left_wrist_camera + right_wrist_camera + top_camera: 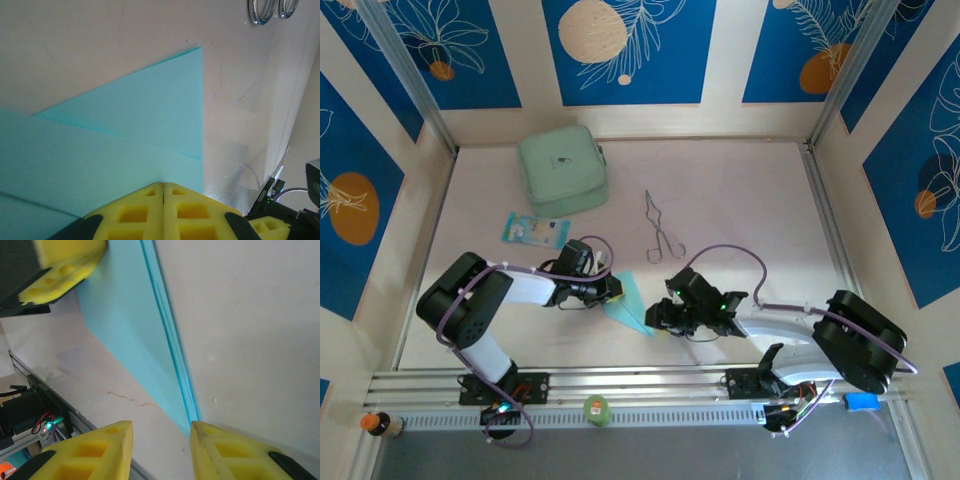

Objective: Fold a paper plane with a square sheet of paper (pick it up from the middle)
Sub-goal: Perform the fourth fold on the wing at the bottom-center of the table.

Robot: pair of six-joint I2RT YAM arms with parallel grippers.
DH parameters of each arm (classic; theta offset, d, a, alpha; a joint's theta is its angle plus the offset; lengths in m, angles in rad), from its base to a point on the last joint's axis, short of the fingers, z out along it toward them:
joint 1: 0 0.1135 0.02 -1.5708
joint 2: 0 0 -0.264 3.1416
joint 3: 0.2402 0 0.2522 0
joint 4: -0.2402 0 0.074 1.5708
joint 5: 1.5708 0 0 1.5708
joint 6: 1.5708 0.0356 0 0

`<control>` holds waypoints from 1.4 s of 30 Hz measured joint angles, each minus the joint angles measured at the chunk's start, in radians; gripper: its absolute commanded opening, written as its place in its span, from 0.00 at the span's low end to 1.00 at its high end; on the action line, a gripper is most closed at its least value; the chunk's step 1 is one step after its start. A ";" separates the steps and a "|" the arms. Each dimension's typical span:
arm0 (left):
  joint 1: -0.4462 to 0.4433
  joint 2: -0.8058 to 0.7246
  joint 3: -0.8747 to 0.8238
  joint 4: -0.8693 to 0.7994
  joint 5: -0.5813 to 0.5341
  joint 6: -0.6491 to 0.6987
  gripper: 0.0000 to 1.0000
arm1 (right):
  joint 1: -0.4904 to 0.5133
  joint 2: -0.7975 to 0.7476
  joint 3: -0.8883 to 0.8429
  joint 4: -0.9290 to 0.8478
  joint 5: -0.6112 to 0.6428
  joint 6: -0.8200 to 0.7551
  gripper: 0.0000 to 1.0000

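Note:
The cyan sheet of paper (pixel 632 302) lies on the table between the arms, folded into a narrow wedge whose point faces the near edge. Folded layers and creases show on the paper (pixel 125 130) in the left wrist view. My left gripper (pixel 613 290) is shut, and its joined yellow tips (pixel 163 184) rest on the sheet's surface near one straight edge. My right gripper (pixel 655 322) is open at the pointed end. The paper's (pixel 135 325) tip reaches the inner side of its right finger, with bare table between the fingers (pixel 161 427).
A mint-green case (pixel 563 170) sits at the back left with a small blue-and-white packet (pixel 534 230) in front of it. Metal tongs (pixel 662 230) lie behind the paper. The metal rail (pixel 650 385) runs along the near edge.

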 measured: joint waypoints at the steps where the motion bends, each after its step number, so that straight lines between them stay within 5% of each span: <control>1: 0.000 0.000 0.000 0.000 0.000 0.000 0.00 | 0.000 -0.008 0.000 0.000 0.000 0.005 0.35; 42: 0.000 0.000 -0.067 0.150 0.001 -0.049 0.00 | 0.052 -0.006 0.007 -0.098 0.048 0.090 0.39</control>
